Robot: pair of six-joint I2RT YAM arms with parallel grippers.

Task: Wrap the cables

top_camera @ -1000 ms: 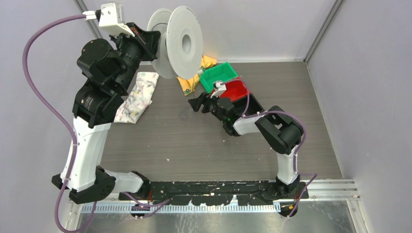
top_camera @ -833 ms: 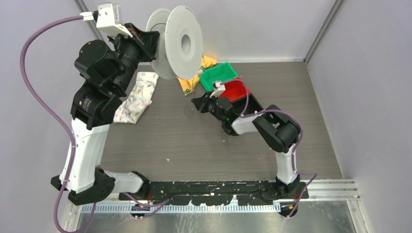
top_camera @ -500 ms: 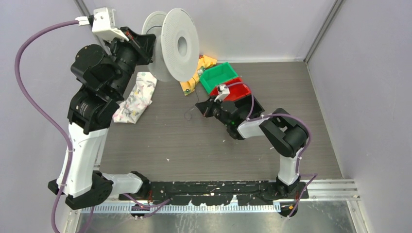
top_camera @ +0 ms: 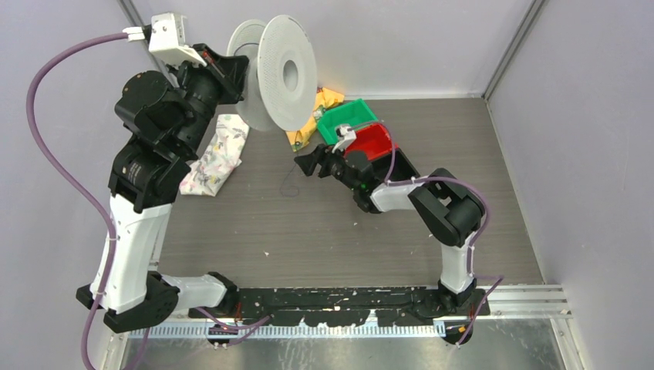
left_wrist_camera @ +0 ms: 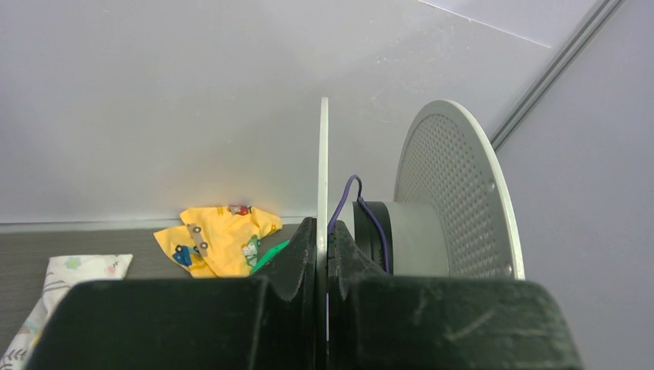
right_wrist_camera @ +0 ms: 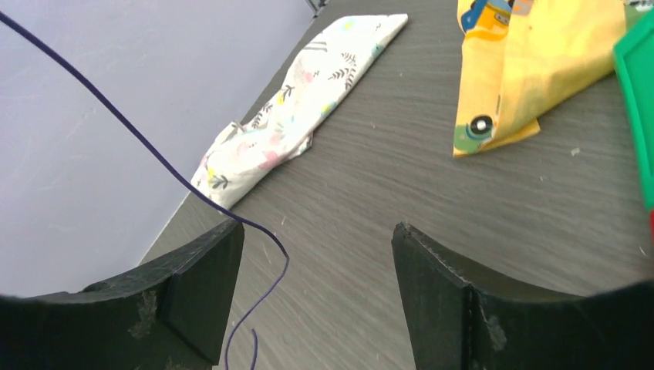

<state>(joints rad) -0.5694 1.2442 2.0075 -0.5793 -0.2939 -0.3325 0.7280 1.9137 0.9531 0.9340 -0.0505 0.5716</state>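
A white spool [top_camera: 285, 73] is held up in the air at the back left. My left gripper [top_camera: 235, 65] is shut on the thin edge of its near flange [left_wrist_camera: 322, 154], one finger on each side. The cable, a thin dark purple wire [left_wrist_camera: 351, 189], goes round the spool's grey hub [left_wrist_camera: 412, 235] and hangs down to the table, ending in a small curl [top_camera: 289, 187]. My right gripper [top_camera: 305, 163] is low over the table with its jaws wide open. In the right wrist view the cable [right_wrist_camera: 154, 150] slants down just inside the left finger [right_wrist_camera: 208, 293], not gripped.
A floral cloth pouch [top_camera: 216, 154] lies at the left. A yellow printed cloth [top_camera: 308, 123] lies under the spool. A green bin [top_camera: 347, 122] and a red bin [top_camera: 374, 142] stand beside the right arm. Grey walls close the back and both sides.
My left arm has kept the spool in much the same place. My right gripper drew back to the right, then came left again beside the hanging cable.
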